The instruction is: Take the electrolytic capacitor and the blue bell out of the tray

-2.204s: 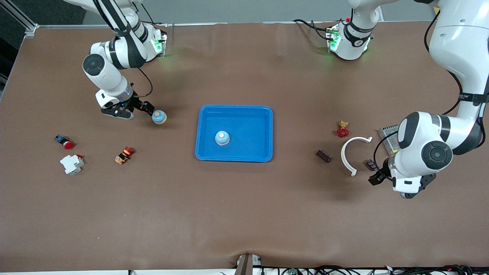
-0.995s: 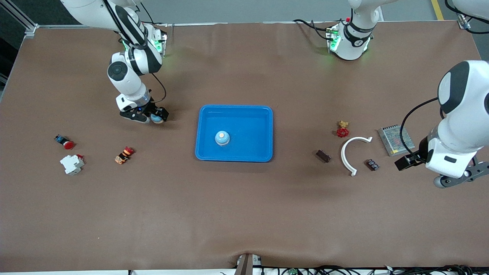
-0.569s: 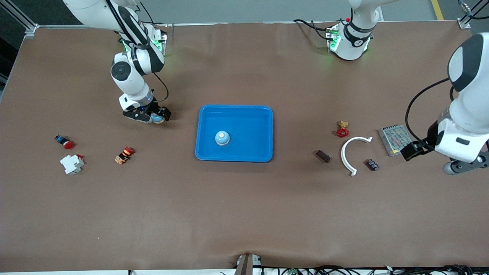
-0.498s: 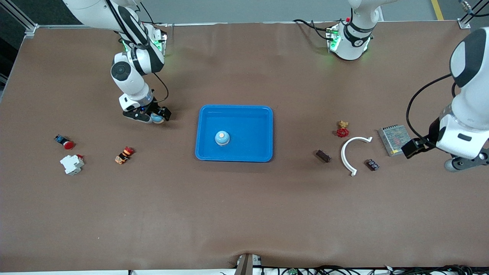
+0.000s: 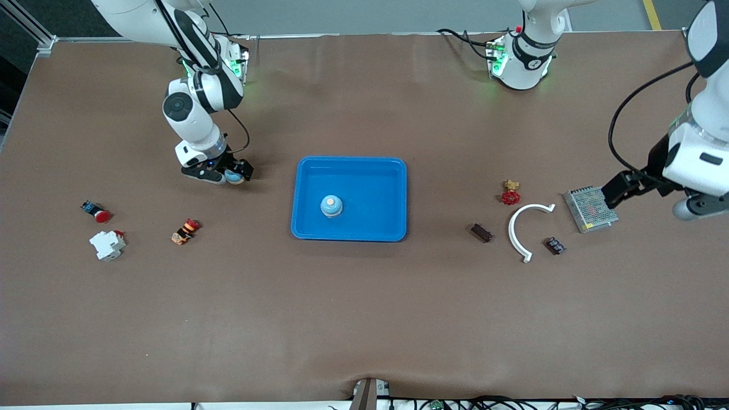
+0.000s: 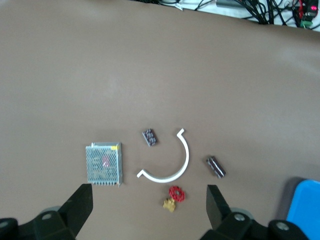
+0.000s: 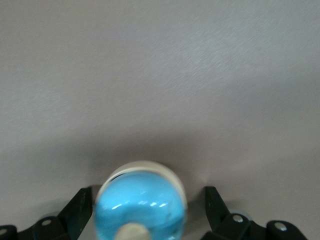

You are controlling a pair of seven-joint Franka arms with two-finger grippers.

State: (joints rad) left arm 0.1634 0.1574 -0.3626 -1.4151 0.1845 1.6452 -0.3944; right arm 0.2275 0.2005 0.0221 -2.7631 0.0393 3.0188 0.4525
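The right claw point(image 5: 228, 172) sits low on the bench, fingers spread either side of a blue bell point(image 7: 140, 207) without gripping it. Another bell point(image 5: 331, 205) sits in the blue tray point(image 5: 348, 232). The left claw point(image 6: 149, 210), released, hangs over the metal box point(image 5: 590, 208).

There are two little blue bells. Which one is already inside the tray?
The round blue bell sitting in the blue plastic tray. The other blue bell is on the brown table, between the open right end effector's fingers.
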